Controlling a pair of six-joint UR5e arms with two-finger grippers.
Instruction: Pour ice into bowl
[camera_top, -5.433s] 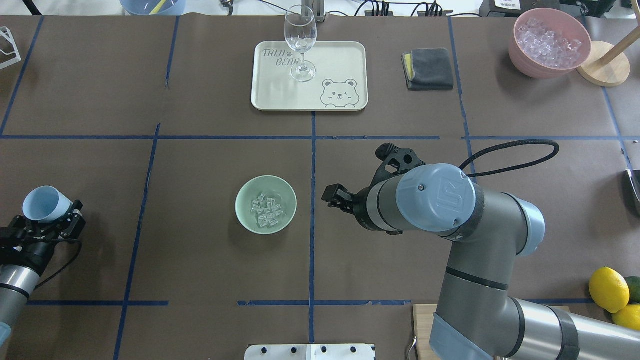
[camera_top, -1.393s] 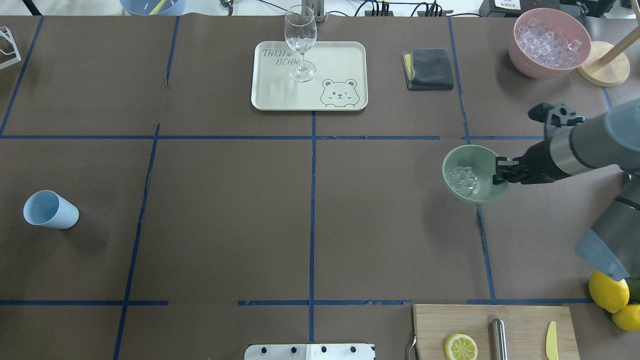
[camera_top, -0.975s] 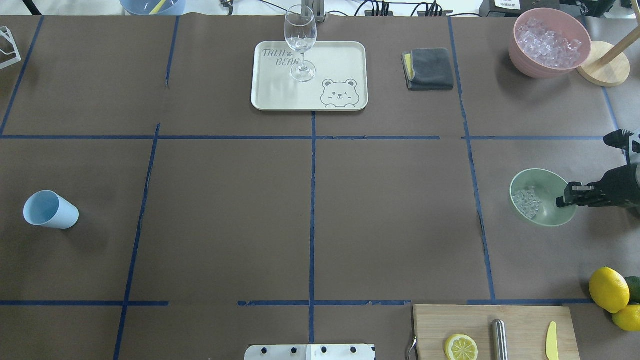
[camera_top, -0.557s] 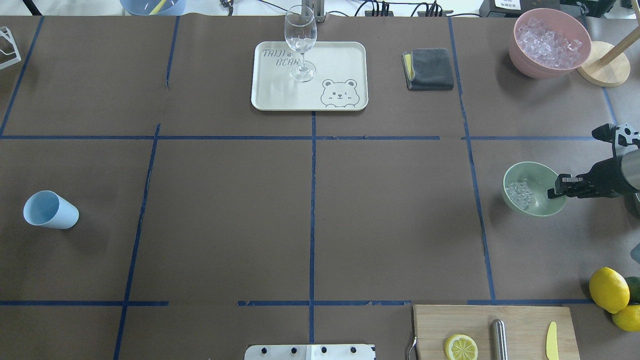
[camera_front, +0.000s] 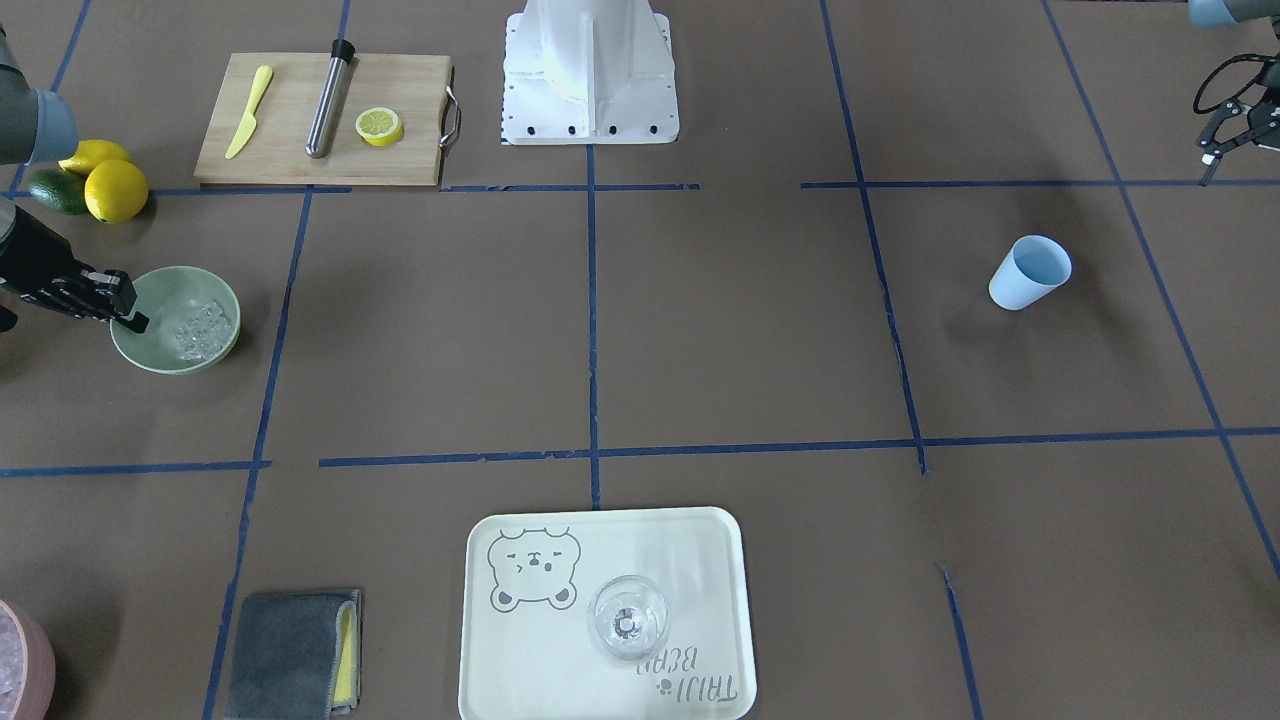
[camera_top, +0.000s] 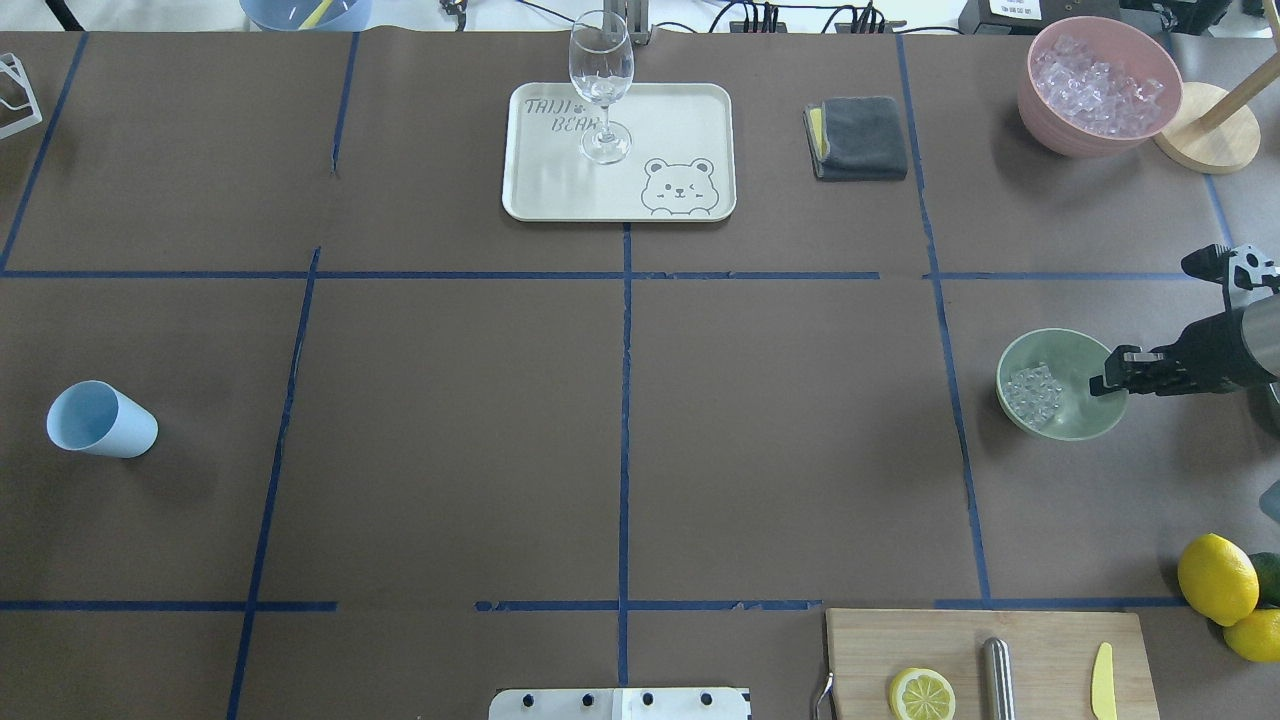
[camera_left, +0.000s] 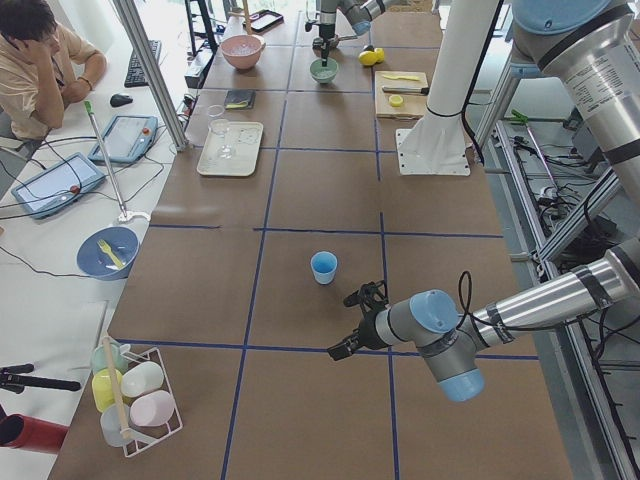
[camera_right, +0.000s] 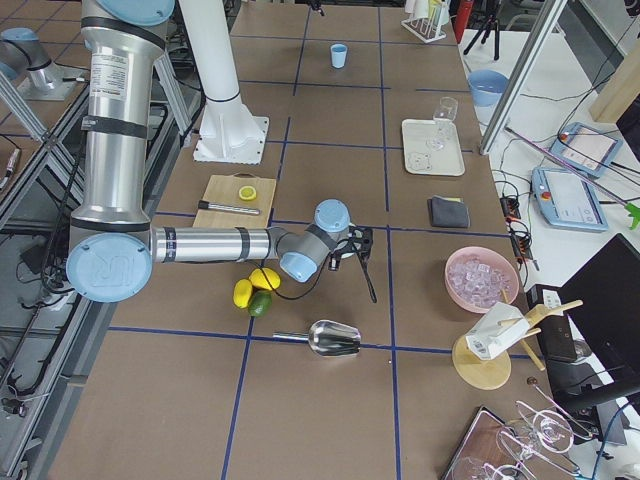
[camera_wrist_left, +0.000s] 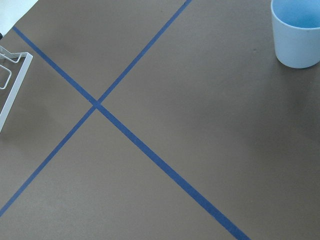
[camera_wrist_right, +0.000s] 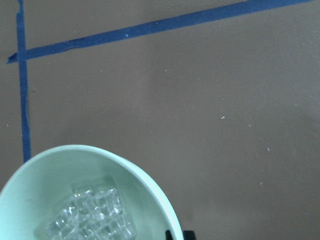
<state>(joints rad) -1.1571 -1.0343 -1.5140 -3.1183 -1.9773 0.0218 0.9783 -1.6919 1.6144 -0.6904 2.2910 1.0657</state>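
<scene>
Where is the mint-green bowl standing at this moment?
In the overhead view the bowl is at the right side of the table, its rim pinched by the right gripper, between the pink container beyond and the lemons nearer the robot.

The right arm enters at the right edge of the overhead view with its forearm roughly level. The right gripper (camera_top: 1104, 384) is pinched over the right-hand rim of the bowl (camera_top: 1070, 420), one finger inside. The left arm reaches low at the front-facing view's upper right. How far the left gripper (camera_front: 1210, 148) is parted is unclear.
</scene>
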